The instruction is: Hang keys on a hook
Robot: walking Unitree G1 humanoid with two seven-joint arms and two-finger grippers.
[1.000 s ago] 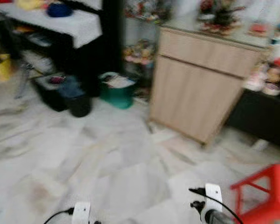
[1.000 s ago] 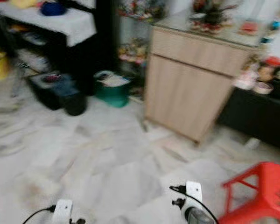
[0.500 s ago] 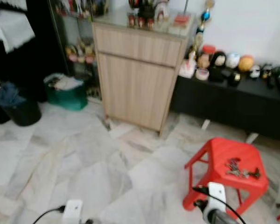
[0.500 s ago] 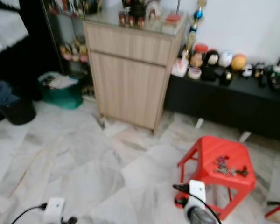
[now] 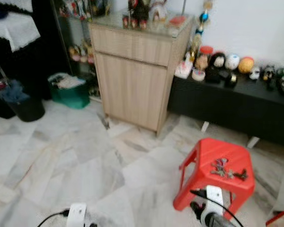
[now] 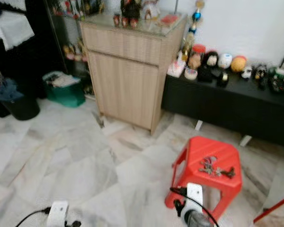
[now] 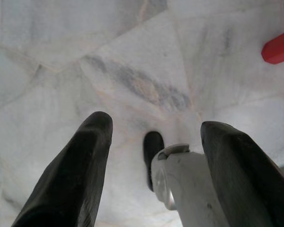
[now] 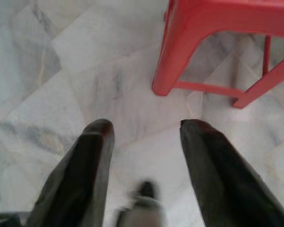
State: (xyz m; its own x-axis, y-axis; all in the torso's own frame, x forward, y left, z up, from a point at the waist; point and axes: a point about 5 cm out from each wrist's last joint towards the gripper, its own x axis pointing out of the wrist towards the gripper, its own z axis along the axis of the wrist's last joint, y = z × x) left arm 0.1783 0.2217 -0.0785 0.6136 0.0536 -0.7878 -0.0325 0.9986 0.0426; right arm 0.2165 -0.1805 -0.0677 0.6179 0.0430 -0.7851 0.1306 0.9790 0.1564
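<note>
Head and wrist views as I see them from the remote station. A small bunch of dark metal keys (image 5: 226, 170) lies loose on the seat of a red plastic stool (image 5: 213, 156), around its middle; the stool stands on the pale veined marble floor (image 5: 85, 156), ahead of me and to the right.

The right gripper (image 8: 144, 137) hangs low just before the stool's near leg, pointing down at the floor; in its wrist view I see its two black fingers (image 8: 85, 175) set apart with nothing between them. The left gripper (image 7: 156, 142) hangs well apart from the stool on the left, over bare marble; its black fingers (image 7: 80, 165) also stand apart and hold nothing.

Beyond the stool stands a light wooden cabinet (image 5: 137, 71) with a glass top carrying small figurines and a red item. To its right, a low black bench (image 5: 227, 104) against the white wall bears a row of round ornaments and jars.

Containers on the floor, left of the cabinet: a green plastic tub (image 5: 71, 92), filled with what appears to be pale paper or cloth, and a black bucket (image 5: 26, 106) holding crumpled dark blue material. The blur prevents my telling these contents more exactly. A white-draped table (image 5: 14, 28) stands at far left.
</note>
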